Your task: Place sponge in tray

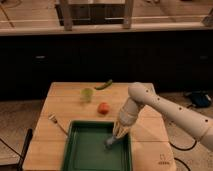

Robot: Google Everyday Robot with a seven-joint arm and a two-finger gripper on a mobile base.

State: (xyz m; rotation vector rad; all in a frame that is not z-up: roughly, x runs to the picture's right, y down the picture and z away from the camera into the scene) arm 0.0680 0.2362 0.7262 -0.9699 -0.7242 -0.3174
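The arm bends down, its end effector (111, 143) low inside the tray (80, 155), grip unreadable.

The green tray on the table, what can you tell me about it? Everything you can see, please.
The tray is a large, shallow rectangle, green with a darker raised rim, and looks like plastic. It lies flat at the near edge of the wooden table. The robot's claw reaches down inside its right part, low over the floor; whether it touches cannot be told. A fork lies just past the tray's far-left corner.
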